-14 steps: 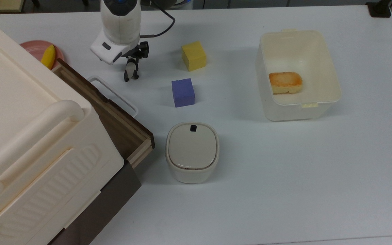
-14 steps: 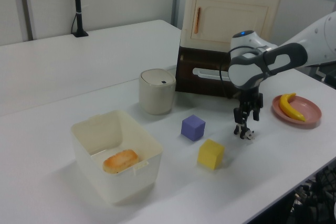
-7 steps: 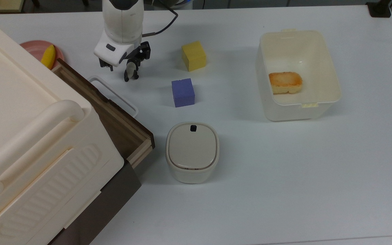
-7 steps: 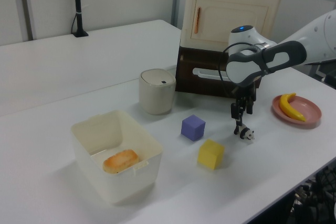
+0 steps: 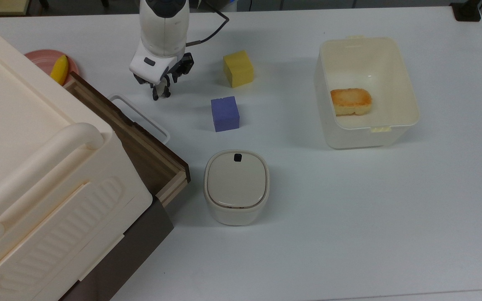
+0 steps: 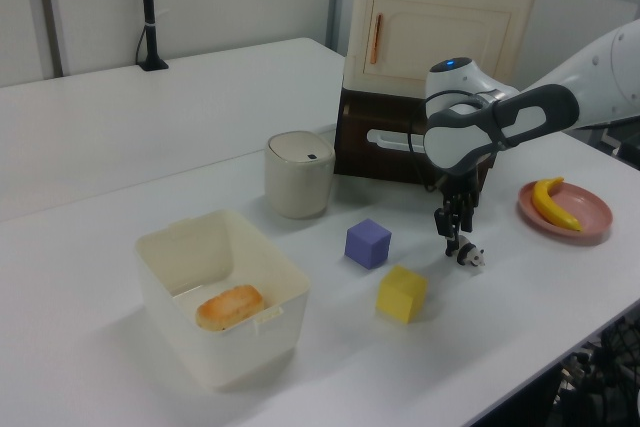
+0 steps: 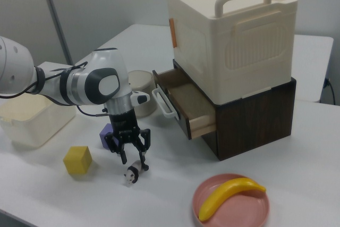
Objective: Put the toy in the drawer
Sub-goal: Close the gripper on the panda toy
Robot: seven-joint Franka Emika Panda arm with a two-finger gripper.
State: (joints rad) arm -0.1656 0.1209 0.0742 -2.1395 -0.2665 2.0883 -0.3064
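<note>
The toy (image 7: 131, 174) is a tiny black-and-white panda figurine, far smaller than the foam cubes. It lies on the white counter (image 5: 349, 217) in the upper left of the top view and in the lower middle of the right view. My gripper (image 7: 132, 158) hangs just above it with the fingers spread open, holding nothing.

The drawer (image 5: 140, 146) stands pulled open to the toy's lower left in the top view, dark wood inside, its white loop handle (image 5: 140, 117) nearest the toy. The purple cube (image 5: 225, 113) and yellow cube (image 5: 238, 68) sit to the toy's right in the top view, apart from it; nothing lies between toy and drawer. A pink plate (image 7: 231, 203) with a banana (image 7: 228, 195) sits at the lower right of the right view.

In the top view the toy's long axis runs roughly up-down; which end is the head I cannot tell.
</note>
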